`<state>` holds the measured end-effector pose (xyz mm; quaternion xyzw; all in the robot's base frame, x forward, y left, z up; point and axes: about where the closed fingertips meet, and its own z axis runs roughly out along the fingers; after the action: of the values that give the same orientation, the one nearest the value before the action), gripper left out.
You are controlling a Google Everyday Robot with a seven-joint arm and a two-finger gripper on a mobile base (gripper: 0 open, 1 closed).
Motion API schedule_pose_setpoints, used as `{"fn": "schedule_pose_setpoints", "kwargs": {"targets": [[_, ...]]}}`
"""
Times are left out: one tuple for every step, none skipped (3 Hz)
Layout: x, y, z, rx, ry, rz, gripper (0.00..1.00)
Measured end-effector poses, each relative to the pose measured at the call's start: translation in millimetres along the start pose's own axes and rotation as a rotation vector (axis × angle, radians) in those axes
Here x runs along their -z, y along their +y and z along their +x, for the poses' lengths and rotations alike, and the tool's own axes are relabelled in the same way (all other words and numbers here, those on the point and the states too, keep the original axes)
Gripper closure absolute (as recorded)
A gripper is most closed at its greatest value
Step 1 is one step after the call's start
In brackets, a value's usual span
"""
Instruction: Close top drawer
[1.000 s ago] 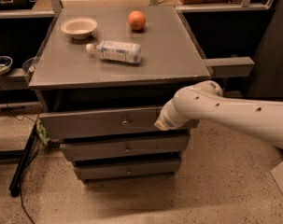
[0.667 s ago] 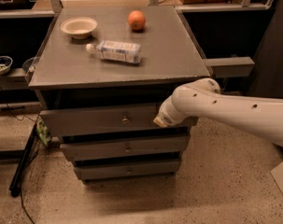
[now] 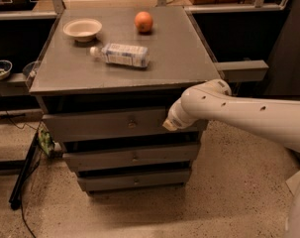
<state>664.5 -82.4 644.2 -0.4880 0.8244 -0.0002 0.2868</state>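
1. A grey cabinet (image 3: 179,58) stands on a speckled floor.
2. A white arm (image 3: 238,115) reaches in from the right.
3. The top drawer (image 3: 100,125), just under the cabinet top, stands partly pulled out.
4. The gripper (image 3: 172,123) sits against the drawer front's right end; whether it is open or closed cannot be told.
5. A bottle (image 3: 122,55) lies on top, with a bowl (image 3: 82,29) and an orange (image 3: 143,21) behind it.

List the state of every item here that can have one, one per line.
top drawer: partly open, front standing out from the cabinet.
tool: at the right end of the top drawer's front, against it.
bottle: lying on its side on the cabinet top.
bowl: upright, looks empty.
orange: whole, resting on the cabinet top.
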Motion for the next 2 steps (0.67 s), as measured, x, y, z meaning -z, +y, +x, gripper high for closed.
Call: {"fn": "schedule_pose_setpoints", "kwargs": {"targets": [[0.1, 0.1, 0.1, 0.0, 0.0, 0.0, 1.0], [35.9, 21.3, 27.2, -0.039, 0.013, -0.032, 1.0]]}}
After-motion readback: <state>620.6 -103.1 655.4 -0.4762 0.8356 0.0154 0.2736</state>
